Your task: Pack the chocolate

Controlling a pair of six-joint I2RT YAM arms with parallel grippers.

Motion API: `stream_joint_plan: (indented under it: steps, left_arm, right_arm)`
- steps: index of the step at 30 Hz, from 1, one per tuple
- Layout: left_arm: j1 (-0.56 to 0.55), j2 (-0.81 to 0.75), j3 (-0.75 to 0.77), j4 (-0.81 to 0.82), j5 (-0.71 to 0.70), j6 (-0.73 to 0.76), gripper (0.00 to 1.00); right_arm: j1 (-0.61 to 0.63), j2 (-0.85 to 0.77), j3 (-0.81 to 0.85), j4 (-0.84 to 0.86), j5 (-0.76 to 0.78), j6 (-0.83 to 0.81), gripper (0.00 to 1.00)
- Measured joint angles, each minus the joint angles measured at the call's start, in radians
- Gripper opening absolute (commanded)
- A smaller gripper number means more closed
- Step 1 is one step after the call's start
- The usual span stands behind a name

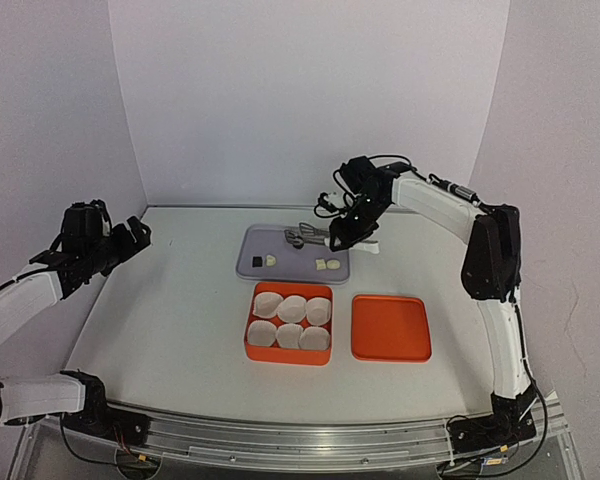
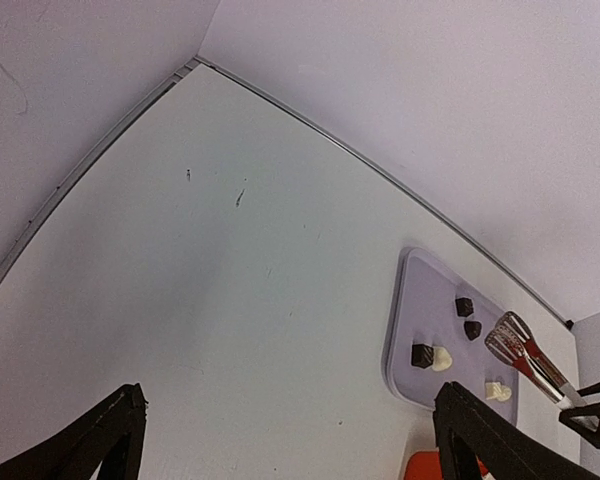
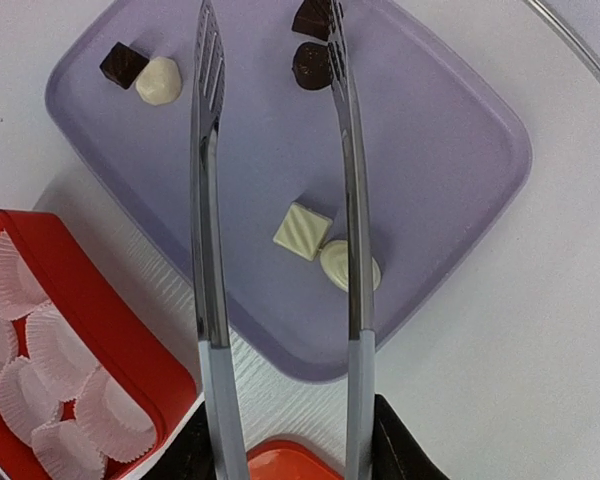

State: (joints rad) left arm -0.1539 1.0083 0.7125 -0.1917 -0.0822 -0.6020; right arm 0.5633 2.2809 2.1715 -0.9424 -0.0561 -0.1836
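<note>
Right wrist view: right gripper [image 1: 348, 228] clamps tongs [image 3: 208, 250], tips spread above the purple tray [image 3: 450, 150]. Chocolate [image 3: 303, 231] sits loose there, none in the paper cups [image 3: 40, 345]. Risk: a small piece squirts from the tips. Left gripper [image 1: 133, 236] wide, left.

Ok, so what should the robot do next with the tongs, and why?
Probably lower the tongs and squeeze them on the round dark chocolate. The right gripper holds them open over the purple tray, that piece lies between the tips, and the paper cups look empty.
</note>
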Motion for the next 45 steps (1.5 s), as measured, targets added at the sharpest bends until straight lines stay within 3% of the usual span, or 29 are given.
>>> stream_joint_plan:
  steps: [10,22,29,45]
  left_arm:
    - [0.000,0.003,-0.015,0.001,0.000,-0.010,1.00]
    - [0.000,0.024,-0.016,0.002,0.001,-0.010,1.00]
    - [0.000,0.029,-0.016,0.002,0.001,-0.010,1.00]
    - [0.000,0.029,-0.016,0.002,0.001,-0.012,1.00]
  right_arm:
    - [0.004,0.113,0.106,-0.005,0.109,-0.052,0.41]
    - [0.005,0.164,0.118,-0.005,0.104,-0.048,0.41]
    - [0.005,0.177,0.133,-0.001,0.101,-0.033,0.28]
    - [0.024,0.175,0.131,0.001,0.135,-0.053,0.10]
